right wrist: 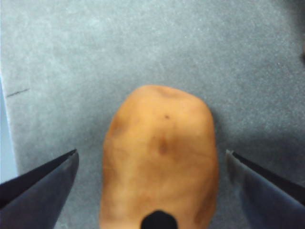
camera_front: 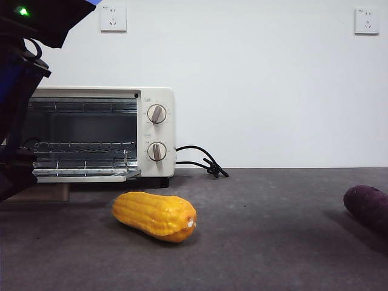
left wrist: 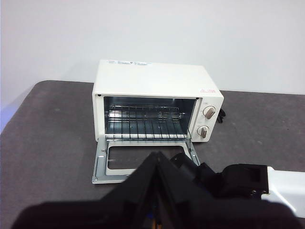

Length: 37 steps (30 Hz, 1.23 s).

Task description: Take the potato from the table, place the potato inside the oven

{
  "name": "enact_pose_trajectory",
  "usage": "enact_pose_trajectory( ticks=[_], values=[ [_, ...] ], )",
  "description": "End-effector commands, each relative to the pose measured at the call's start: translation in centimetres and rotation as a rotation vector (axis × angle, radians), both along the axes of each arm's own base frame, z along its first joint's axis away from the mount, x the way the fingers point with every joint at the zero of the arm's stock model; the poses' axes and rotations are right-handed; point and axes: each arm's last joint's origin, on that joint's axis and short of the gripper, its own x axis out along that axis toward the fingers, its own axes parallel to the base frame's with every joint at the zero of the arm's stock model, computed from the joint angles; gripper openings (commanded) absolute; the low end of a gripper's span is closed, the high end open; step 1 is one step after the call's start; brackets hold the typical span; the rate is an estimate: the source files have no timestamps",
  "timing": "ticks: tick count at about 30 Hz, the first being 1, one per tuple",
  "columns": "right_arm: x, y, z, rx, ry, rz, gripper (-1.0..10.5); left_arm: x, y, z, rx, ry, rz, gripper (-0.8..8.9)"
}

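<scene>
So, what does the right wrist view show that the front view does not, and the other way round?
Only the right wrist view shows the potato, lying on the table between the open fingers of the right gripper, which do not touch it. Only the front view shows the oven with its door down, the yellow corn cob, a dark purple vegetable at the edge, and two wall sockets. Both show the dark grey table.

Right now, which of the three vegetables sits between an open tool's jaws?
The potato: tan-brown, lying between the right tool's spread jaws. The yellow corn and the purple vegetable lie alone.
</scene>
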Motion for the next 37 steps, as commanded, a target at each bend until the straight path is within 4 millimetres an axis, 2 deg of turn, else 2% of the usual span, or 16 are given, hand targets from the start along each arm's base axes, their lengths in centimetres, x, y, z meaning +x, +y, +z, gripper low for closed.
enact_pose_trajectory(
  ticks=[1,4,7,10,12,18,22,26,29,32,37],
  values=[
    [0.0,0.2,-0.7,-0.005,0.009,-0.007,6.3,0.0,0.0,-0.1,0.041,-0.005,-0.005,-0.05],
    [0.0,0.1,-0.8,-0.012,0.013,-0.009,3.9,0.2,0.0,-0.2,0.045,0.006,-0.006,-0.05],
    [-0.1,0.0,-0.9,-0.037,0.023,-0.036,3.1,0.3,0.0,-0.4,0.052,0.014,-0.014,-0.05],
    [-0.1,-0.2,-1.0,-0.057,0.027,-0.041,1.2,0.3,0.0,-0.4,0.066,0.015,-0.018,-0.05],
    [-0.1,-0.1,-1.0,-0.05,0.025,-0.041,0.6,0.3,0.0,-0.4,0.074,0.016,-0.021,-0.05],
    [0.1,-0.3,1.0,-0.05,0.03,-0.043,0.6,0.3,0.0,-0.4,0.095,0.018,-0.026,-0.05],
    [0.2,-0.3,3.9,-0.05,0.029,-0.045,0.6,0.6,0.0,-0.6,0.095,0.032,-0.027,-0.05],
    [0.3,-0.3,8.1,0.008,0.0,-0.044,0.6,1.8,0.0,-1.6,0.093,0.088,-0.039,-0.05],
    [0.6,-0.5,10.6,0.056,-0.034,-0.045,0.6,2.7,0.0,-2.3,0.092,0.129,-0.041,-0.05],
    [1.3,-1.1,11.7,0.05,-0.091,-0.071,0.6,3.1,0.1,-2.5,0.092,0.147,-0.041,-0.05],
    [3.3,-3.1,11.3,-0.067,-0.104,-0.105,0.6,3.6,0.2,-2.4,0.105,0.162,-0.023,-0.05]
  ],
)
